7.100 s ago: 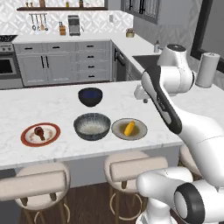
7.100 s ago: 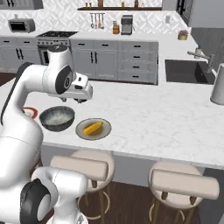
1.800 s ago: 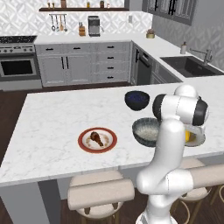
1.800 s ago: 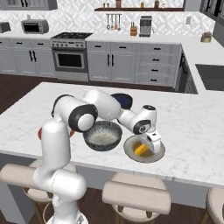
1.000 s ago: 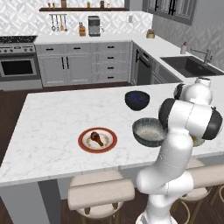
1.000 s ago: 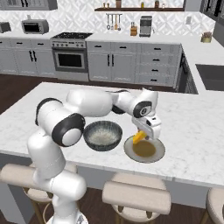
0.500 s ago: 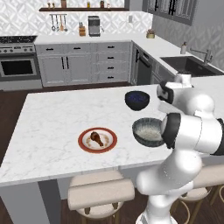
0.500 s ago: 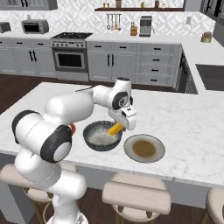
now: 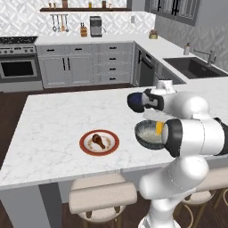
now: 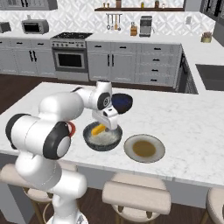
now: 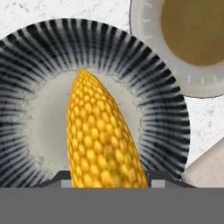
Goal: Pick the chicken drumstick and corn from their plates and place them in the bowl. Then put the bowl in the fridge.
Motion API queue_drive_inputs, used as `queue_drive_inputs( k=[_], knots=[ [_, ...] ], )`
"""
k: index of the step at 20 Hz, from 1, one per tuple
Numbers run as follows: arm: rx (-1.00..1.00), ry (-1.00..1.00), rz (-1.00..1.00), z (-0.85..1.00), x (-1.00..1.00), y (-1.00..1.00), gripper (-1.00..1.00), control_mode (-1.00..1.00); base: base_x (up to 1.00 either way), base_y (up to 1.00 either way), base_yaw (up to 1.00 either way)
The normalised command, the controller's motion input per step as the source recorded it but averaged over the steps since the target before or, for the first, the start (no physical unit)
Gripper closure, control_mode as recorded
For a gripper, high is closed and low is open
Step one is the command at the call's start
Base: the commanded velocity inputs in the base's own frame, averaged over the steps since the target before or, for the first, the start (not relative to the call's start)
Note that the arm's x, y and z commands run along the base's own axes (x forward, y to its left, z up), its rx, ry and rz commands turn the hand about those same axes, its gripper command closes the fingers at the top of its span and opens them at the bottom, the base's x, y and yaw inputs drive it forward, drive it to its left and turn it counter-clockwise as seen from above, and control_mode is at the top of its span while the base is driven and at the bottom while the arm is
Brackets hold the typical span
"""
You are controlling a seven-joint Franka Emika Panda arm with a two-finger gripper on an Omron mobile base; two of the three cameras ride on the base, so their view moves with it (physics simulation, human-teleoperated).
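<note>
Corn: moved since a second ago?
Yes. The corn, held in the claw, went from over the olive plate leftward in the right base view to above the bowl.

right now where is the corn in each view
Left base view: corn right of centre, over the grey bowl.
Right base view: corn left of centre, over the bowl.
Hand view: corn at bottom centre, in the tool.
Shared landmark: the grey bowl.
</note>
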Motion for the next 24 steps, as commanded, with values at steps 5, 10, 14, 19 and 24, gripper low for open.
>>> queue_drive_inputs(
  k=[5, 10, 14, 19, 24],
  knots=[
    [0.00, 0.11, 0.05, -0.37, 0.02, 0.00, 1.00, -1.00, 0.00, 0.00, 0.00],
    [0.00, 0.06, 0.04, -0.19, 0.04, 0.00, 1.00, -1.00, 0.00, 0.00, 0.00],
    [0.01, 0.08, 0.02, -0.10, 0.00, 0.02, -1.00, -1.00, 0.00, 0.00, 0.00],
    [0.00, 0.11, 0.02, -0.14, 0.00, 0.02, -1.00, -1.00, 0.00, 0.00, 0.00],
    [0.00, 0.01, 0.01, 0.19, 0.00, 0.09, -1.00, -1.00, 0.00, 0.00, 0.00]
  ],
)
